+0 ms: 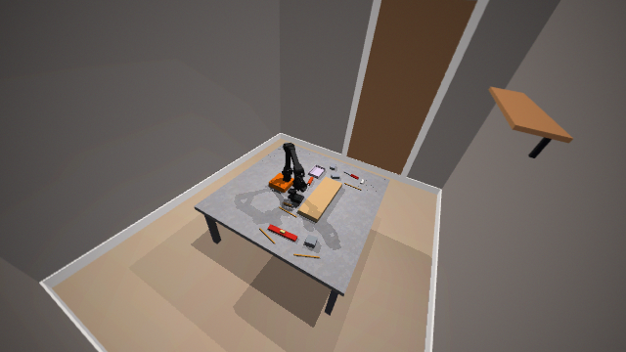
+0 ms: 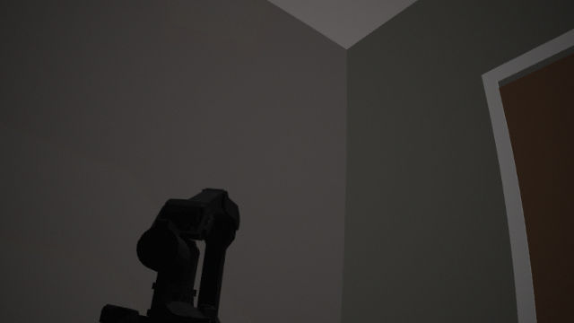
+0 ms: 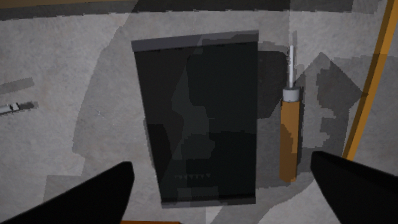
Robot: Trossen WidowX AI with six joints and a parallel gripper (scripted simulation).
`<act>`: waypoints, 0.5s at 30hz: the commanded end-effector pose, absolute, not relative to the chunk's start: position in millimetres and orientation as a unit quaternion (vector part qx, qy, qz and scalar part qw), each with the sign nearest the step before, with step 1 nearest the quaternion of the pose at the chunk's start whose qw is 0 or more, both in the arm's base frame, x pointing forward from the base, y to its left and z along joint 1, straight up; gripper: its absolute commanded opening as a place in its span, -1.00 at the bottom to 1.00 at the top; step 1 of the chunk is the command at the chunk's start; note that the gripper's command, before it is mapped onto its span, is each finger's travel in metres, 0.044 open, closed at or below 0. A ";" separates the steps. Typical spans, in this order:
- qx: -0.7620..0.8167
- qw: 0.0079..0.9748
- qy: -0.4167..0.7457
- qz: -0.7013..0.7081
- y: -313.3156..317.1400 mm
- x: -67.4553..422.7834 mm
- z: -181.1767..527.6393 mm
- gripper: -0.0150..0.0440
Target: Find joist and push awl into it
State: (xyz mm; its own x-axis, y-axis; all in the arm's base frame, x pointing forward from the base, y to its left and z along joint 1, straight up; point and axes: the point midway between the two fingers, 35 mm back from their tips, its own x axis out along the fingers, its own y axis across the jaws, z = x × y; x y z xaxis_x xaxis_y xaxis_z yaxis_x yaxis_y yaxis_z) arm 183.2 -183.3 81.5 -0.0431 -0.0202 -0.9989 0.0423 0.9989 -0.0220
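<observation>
Stud finder (image 3: 197, 120), a dark flat rectangle, lies on the grey table (image 1: 235, 205) straight under the wrist camera, long side running up and down the picture. Just beside it on the right lies the awl (image 3: 289, 132), with an orange-brown handle, a pale collar and a thin metal spike pointing away from the camera; the two do not touch. The gripper (image 3: 220, 192) hangs above the stud finder with its two black fingers spread wide at the lower corners of the wrist view, and nothing sits between them. A yellow pencil (image 3: 367, 80) runs along the right edge of that view, well apart from the awl.

From above, the black arm (image 1: 290, 168) bends forward and down from its orange base (image 1: 277, 185), its head low over the table just beside the near end of the tan floor panel (image 1: 320, 198). Farther back lies a small pink-lined tray (image 1: 316, 171), I think, though it is tiny at this range. A red level (image 1: 282, 233) lies near the table's front edge. The exterior view is dark and shows only the arm's upper joints (image 2: 193, 233) against the wall.
</observation>
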 end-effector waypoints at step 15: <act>0.007 0.688 0.726 -0.018 -176.0 183.4 65.2 1.00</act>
State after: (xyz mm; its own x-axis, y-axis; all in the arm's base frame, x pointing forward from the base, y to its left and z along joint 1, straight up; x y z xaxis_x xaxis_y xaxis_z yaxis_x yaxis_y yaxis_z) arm 185.5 -177.6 73.4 -0.0413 -0.0225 -0.9989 0.0294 0.9993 -0.0238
